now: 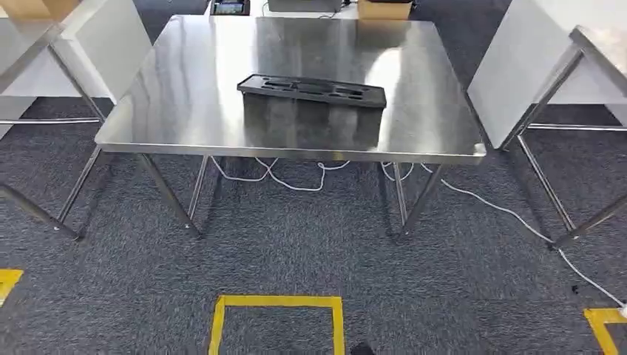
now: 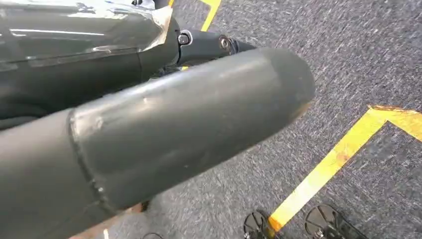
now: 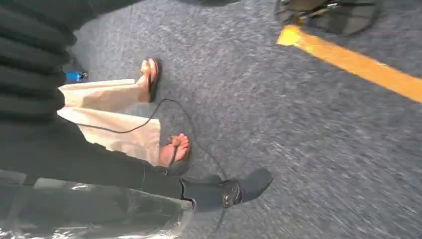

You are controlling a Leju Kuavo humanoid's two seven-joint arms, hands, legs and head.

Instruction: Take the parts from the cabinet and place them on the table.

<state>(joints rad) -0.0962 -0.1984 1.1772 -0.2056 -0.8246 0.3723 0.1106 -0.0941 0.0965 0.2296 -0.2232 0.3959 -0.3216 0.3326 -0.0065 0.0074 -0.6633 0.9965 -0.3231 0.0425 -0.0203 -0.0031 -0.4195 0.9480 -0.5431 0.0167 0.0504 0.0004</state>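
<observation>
A black tray (image 1: 311,90) lies on the steel table (image 1: 185,111). Left hand (image 2: 164,134) and right hand (image 3: 54,144): grip cannot be told.

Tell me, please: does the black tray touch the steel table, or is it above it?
Touching. In the head view the black tray rests flat on the steel table, with its reflection beginning directly under its front edge and no gap between them.

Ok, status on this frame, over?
Left hand and right hand hanging over carpet, grip unclear. Black tray on steel table, no hand near. Person's feet and black cable by right hand.
</observation>
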